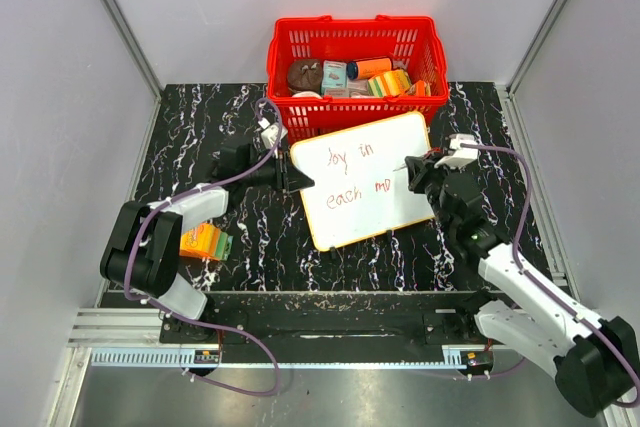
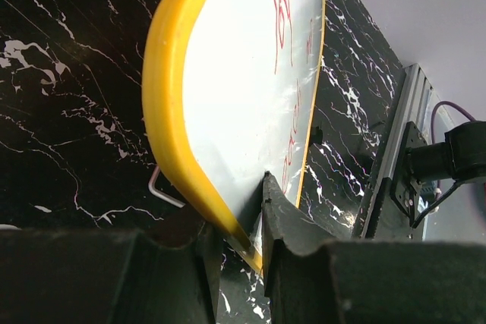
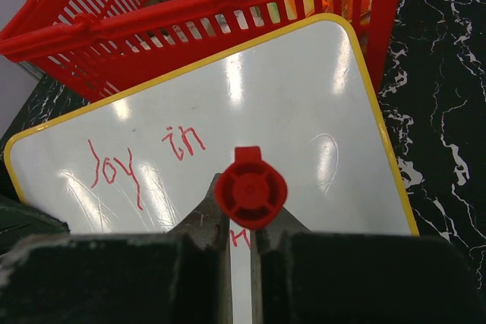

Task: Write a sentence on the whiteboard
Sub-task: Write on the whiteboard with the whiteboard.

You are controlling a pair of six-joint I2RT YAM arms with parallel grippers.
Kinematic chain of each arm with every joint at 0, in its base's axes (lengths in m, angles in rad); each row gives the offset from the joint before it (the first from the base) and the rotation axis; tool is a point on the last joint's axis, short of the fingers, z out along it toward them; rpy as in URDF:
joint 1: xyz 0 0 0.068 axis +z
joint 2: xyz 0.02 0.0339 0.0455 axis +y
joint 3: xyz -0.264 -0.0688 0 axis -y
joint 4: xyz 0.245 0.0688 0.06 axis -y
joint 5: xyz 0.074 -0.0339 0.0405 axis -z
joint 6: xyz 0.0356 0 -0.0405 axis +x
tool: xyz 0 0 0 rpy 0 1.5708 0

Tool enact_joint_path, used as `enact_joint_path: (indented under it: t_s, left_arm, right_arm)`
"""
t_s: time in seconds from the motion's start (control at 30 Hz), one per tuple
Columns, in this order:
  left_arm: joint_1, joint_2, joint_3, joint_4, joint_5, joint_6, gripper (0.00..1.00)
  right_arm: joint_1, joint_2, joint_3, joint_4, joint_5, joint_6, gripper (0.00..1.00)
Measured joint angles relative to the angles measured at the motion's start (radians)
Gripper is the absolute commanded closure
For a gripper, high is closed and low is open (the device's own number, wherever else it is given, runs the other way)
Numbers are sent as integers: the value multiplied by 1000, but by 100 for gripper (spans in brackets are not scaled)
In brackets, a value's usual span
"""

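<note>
Black marbled table (image 1: 200,137), grey walls (image 1: 60,67), red basket (image 1: 355,47) at back. So the left gripper (image 1: 296,179) clamps the whiteboard (image 1: 370,219) edge, right gripper (image 3: 239,221) clenches a red marker (image 3: 250,190).

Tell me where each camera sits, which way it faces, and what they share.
Top external: above and behind both arms, looking down at the yellow-rimmed white whiteboard and red plastic basket.
Left wrist: on the left gripper, facing along the whiteboard edge it clamps.
Right wrist: on the right gripper, facing down its red marker onto the whiteboard.
All share the red handwritten sentence.
</note>
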Motion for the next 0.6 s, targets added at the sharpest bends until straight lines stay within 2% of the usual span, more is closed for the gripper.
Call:
enact_joint_path:
  t_s: [0.37, 0.6]
  left_arm:
    - [-7, 16, 106, -190, 17, 118, 100]
    - [-8, -84, 92, -309, 6, 238, 100]
  right_arm:
    - [0, -193, 0, -117, -3, -14, 100]
    - [0, -244, 0, -177, -18, -14, 100]
